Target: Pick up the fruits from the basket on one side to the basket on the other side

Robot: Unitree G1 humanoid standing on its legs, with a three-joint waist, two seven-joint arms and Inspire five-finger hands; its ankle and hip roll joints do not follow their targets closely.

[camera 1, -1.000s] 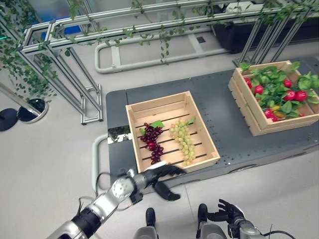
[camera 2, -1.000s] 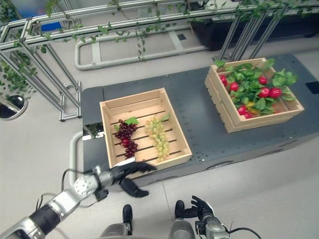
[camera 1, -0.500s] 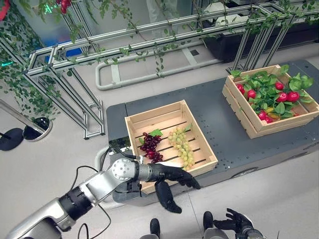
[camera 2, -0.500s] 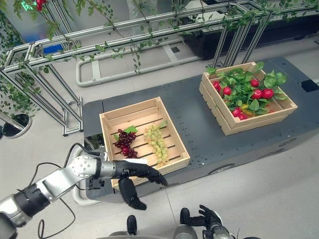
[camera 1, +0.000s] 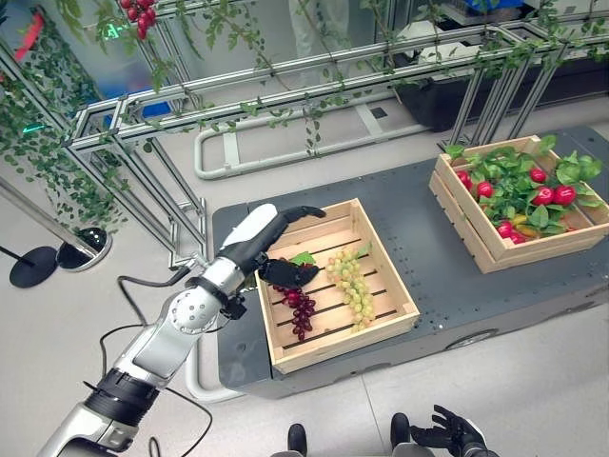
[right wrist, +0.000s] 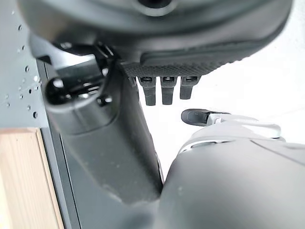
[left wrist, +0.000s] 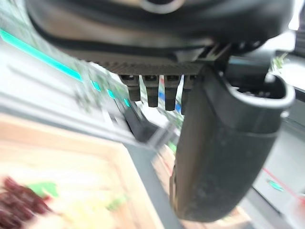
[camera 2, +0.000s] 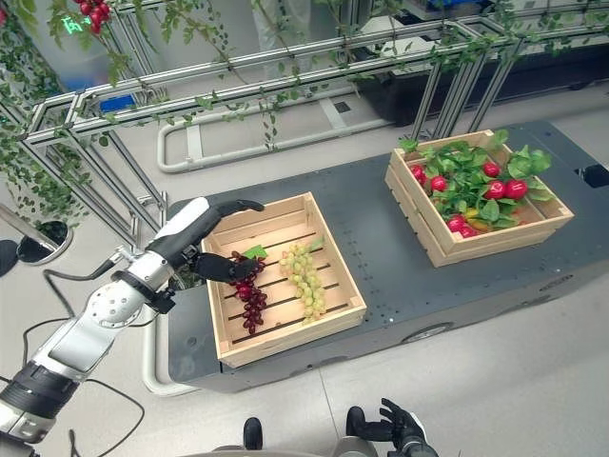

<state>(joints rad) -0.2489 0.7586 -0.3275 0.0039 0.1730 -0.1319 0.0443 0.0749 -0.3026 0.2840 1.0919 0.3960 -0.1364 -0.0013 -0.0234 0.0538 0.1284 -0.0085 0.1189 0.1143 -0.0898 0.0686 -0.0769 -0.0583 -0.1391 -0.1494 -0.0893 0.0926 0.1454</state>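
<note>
The left robot hand [camera 1: 269, 240] hovers over the far-left corner of a shallow slatted wooden crate [camera 1: 395, 286] on the dark grey counter [camera 1: 428, 248], its fingers stretched out straight and its thumb spread below them, gripping nothing. Directly beneath the thumb lies a bunch of dark red grapes [camera 1: 297, 307] with a green leaf, and just beside it, toward 3 o'clock, a bunch of pale green grapes [camera 1: 353, 285]; both rest flat on the crate's slats, untouched. The spread of the hand suggests it is being lined up to close on the red bunch first. Well apart, toward 2 o'clock on the same counter, stands a second wooden crate packed with green leaves and red round fruits [camera 1: 535, 193], presumably where the grapes are bound. The right robot hand [camera 1: 447, 434] hangs low at 6 o'clock, fingers loosely open and empty. Behind the counter, a metal frame draped with green vines [camera 1: 285, 81] crosses the room.
</note>
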